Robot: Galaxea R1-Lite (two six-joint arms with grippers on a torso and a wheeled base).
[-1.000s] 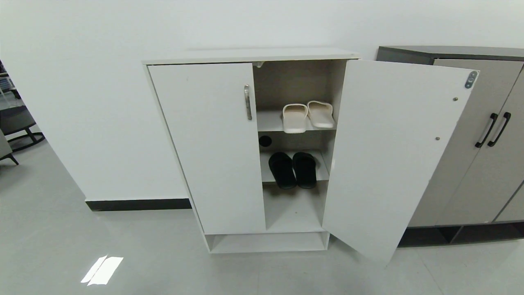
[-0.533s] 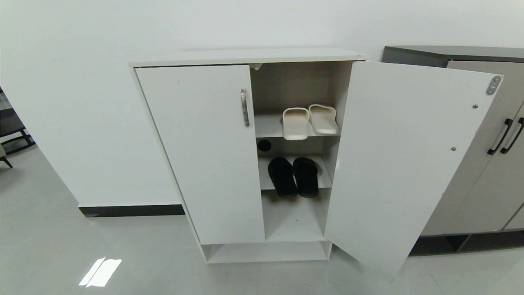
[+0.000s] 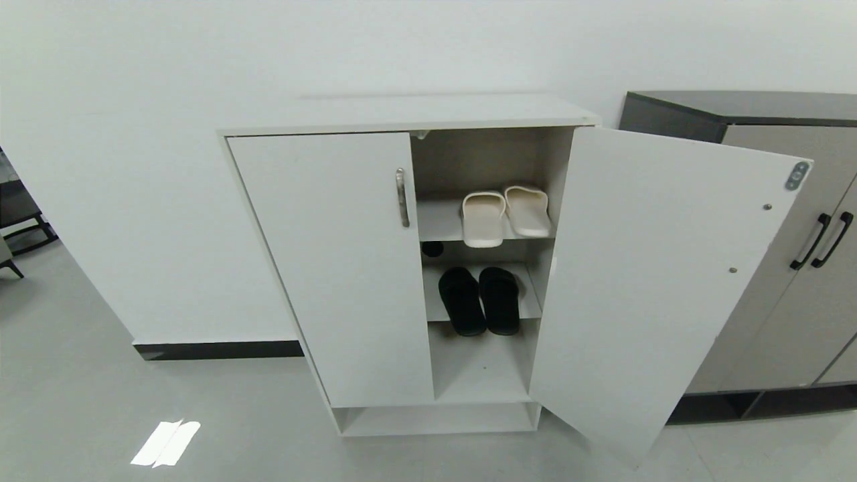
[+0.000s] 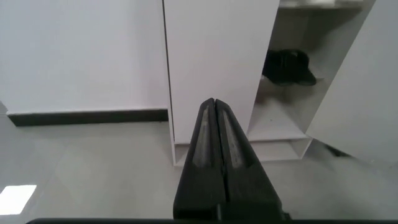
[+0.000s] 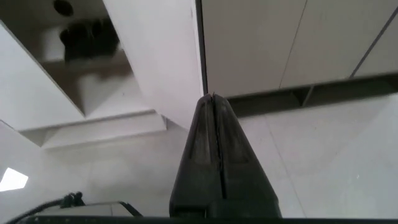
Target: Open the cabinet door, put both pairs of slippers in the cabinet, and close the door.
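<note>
A white cabinet (image 3: 402,110) stands against the wall with its right door (image 3: 643,281) swung wide open and its left door (image 3: 335,268) shut. A cream pair of slippers (image 3: 505,214) rests on the upper shelf. A black pair of slippers (image 3: 479,300) sits on the shelf below, toes over the front edge; the black pair (image 4: 287,67) and the black pair (image 5: 87,37) also show in the wrist views. My left gripper (image 4: 214,112) is shut and empty, low over the floor before the left door. My right gripper (image 5: 213,106) is shut and empty, near the open door's lower edge (image 5: 163,68).
A grey cabinet (image 3: 790,248) with black handles stands close behind the open door on the right. A chair (image 3: 20,214) sits far left. A bright patch (image 3: 164,443) marks the grey floor at the front left.
The whole head view has shifted: the cabinet first grew larger, then dropped lower in the picture, so the camera moved. The slippers and doors keep their places.
</note>
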